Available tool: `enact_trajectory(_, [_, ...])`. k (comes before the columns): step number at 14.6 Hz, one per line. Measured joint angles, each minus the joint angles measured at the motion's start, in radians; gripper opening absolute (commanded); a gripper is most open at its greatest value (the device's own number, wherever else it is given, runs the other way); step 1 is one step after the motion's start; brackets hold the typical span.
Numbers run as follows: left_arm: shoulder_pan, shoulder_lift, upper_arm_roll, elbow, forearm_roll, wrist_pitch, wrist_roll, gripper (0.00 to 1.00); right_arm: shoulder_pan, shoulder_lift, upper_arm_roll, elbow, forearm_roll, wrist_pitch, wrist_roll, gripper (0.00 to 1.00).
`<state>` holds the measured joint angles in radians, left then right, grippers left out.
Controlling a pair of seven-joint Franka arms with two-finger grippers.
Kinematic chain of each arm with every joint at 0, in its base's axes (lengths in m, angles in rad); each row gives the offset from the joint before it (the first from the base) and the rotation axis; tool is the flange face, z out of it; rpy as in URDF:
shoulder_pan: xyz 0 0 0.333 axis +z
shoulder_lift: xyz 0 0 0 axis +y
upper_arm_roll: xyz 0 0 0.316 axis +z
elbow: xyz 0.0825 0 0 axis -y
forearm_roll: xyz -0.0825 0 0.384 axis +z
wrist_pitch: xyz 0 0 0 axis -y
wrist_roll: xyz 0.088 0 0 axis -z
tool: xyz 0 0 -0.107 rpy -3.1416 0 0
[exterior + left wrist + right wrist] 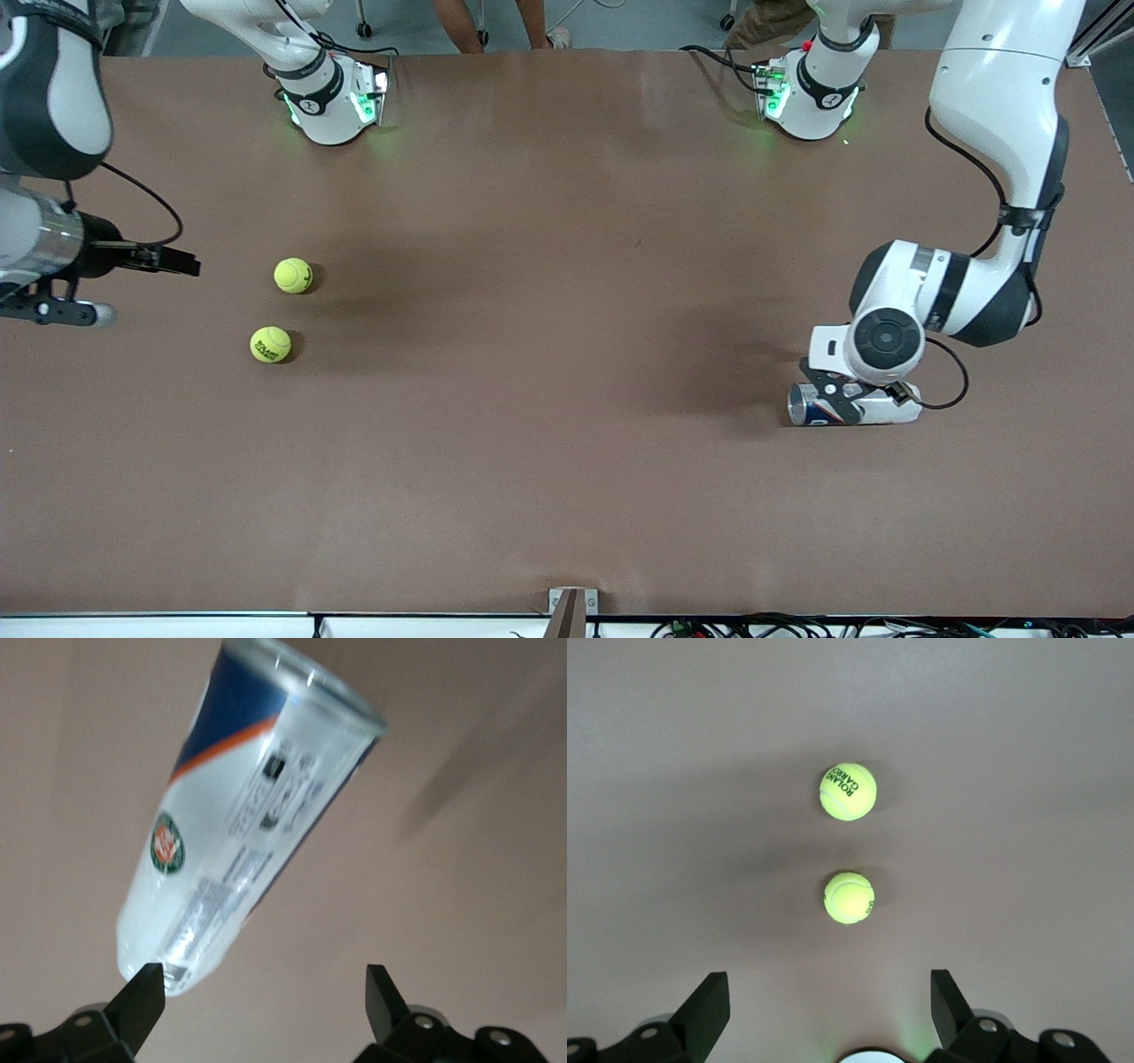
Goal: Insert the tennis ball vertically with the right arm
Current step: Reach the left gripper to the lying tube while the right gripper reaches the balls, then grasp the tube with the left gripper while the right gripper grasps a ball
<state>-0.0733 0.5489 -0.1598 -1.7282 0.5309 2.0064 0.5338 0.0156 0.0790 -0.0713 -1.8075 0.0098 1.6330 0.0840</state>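
Two yellow tennis balls lie on the brown table toward the right arm's end: a plain-looking one (293, 275) (849, 897), and one with dark lettering (270, 344) (848, 791) nearer the front camera. My right gripper (182, 262) (830, 992) hangs high, open and empty, beside the balls. A clear ball can (855, 405) (248, 815) with a blue, white and orange label lies on its side toward the left arm's end. My left gripper (264, 988) is low over it, open, and one fingertip (149, 985) is at the can's end. The left gripper's dark fingers show below the wrist in the front view.
The two arm bases (332, 97) (811, 93) stand along the table's edge farthest from the front camera, glowing green. A small bracket (571, 611) sits at the table's front edge. Bare brown tabletop (567, 310) stretches between the balls and the can.
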Motion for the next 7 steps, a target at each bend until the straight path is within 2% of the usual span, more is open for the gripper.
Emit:
enact_trajectory(3, [-0.023, 0.02, 0.0, 0.022, 0.105, 0.0, 0.002, 1.0, 0.006, -0.053, 0.0, -0.168, 0.0, 0.133, 0.01, 1.0])
enact_trajectory(7, [-0.052, 0.07, 0.004, 0.036, 0.165, 0.0, -0.013, 1.0, 0.006, -0.12, -0.002, -0.435, 0.0, 0.371, 0.013, 1.0])
